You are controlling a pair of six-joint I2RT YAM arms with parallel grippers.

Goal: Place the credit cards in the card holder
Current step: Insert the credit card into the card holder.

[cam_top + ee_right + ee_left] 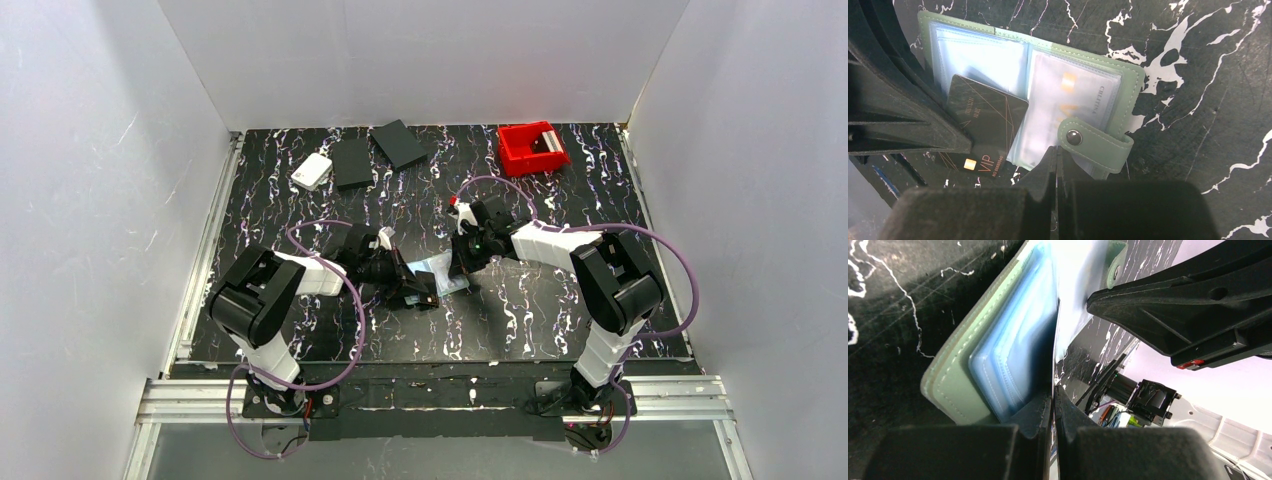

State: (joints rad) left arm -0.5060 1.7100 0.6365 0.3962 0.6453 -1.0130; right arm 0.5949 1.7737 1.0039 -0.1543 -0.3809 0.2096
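Right hand [1057, 154], closest to its own lens, is closed to a slit on the near rim of the open card holder [1128, 85], pinching a clear pocket leaf just at 8 o'clock of the snap tab [1074, 137]. The sage-green holder lies flat at mid-desk [1198, 100], between the two arms. A pale card [1073, 95] sits in its right pocket. A dark credit card [988, 112] marked VIP lies at 9 o'clock of the tab, its far end over the left pocket and its near end sticking out.

Left hand [1053, 397] is likewise pressed shut on a thin sheet seen edge-on, apparently that dark card.

The card looks light, stiff and slick, best gripped by the exposed short end and fed in straight. The holder looks soft and floppy and likely to skate, so it wants pinning at an edge.

From above, the left arm [300, 275] stretches low from 8 o'clock. The right arm [545, 242] reaches in from 3 o'clock with its wrist tipped down.
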